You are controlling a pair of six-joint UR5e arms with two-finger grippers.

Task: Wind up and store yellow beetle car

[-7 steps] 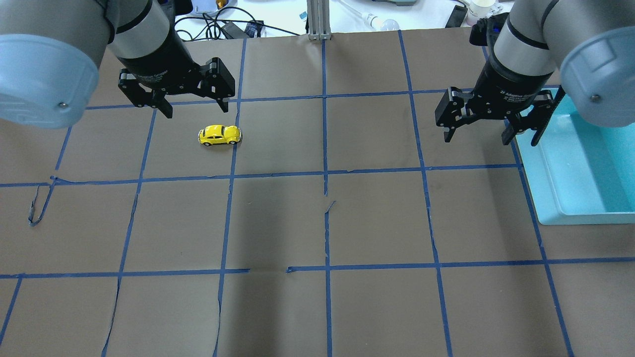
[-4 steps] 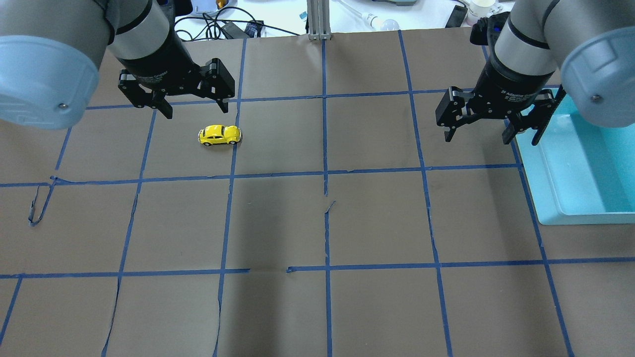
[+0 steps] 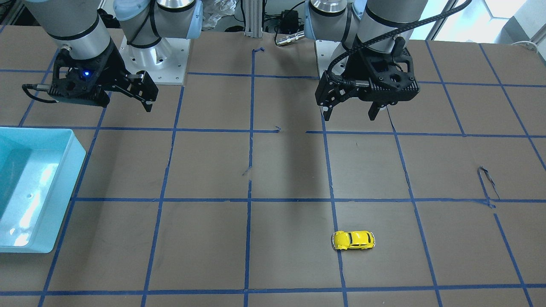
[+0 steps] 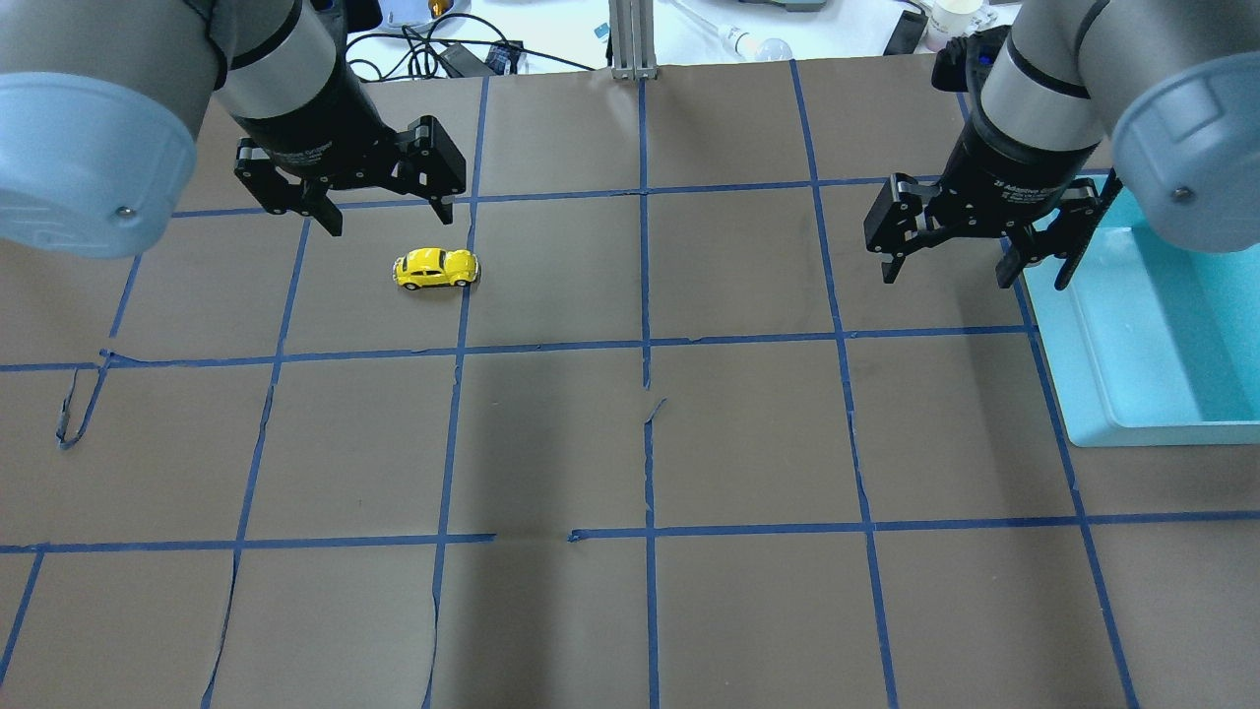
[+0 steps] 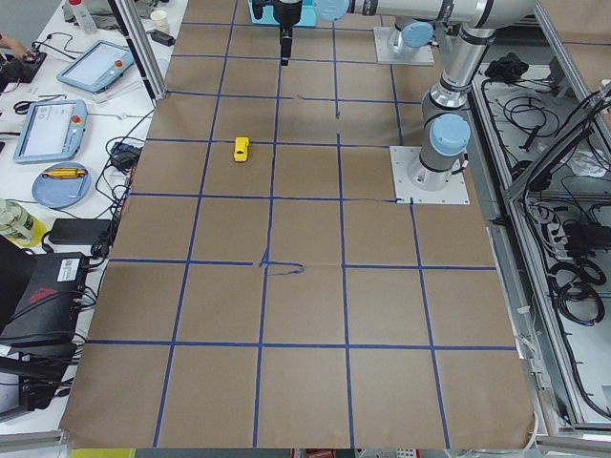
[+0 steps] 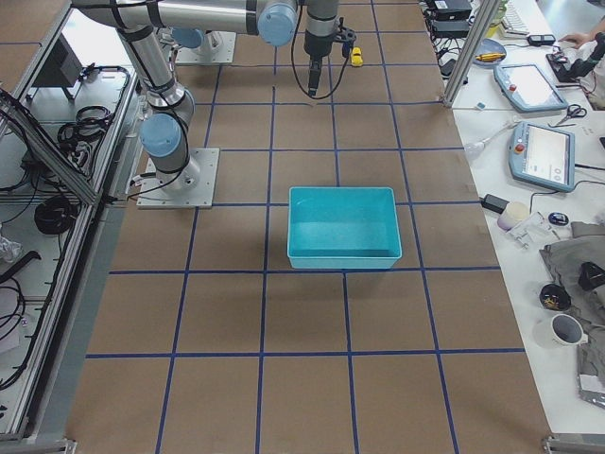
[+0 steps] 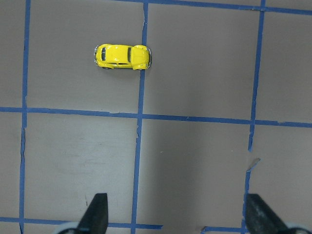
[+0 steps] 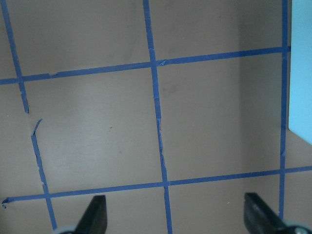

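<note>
The yellow beetle car (image 4: 435, 268) stands on its wheels on the brown paper table, on the robot's left half; it also shows in the front-facing view (image 3: 353, 240), the left wrist view (image 7: 122, 56) and the exterior left view (image 5: 242, 149). My left gripper (image 4: 387, 215) hovers open and empty above the table, short of the car on the robot's side (image 3: 349, 114). My right gripper (image 4: 948, 269) hovers open and empty beside the teal bin (image 4: 1152, 325), also shown in the front-facing view (image 3: 123, 104).
The teal bin (image 3: 38, 187) sits on the table's right half and looks empty (image 6: 341, 227). Blue tape lines grid the brown paper, with small tears (image 4: 74, 414). Cables, tablets and clutter lie beyond the far edge (image 5: 52, 129).
</note>
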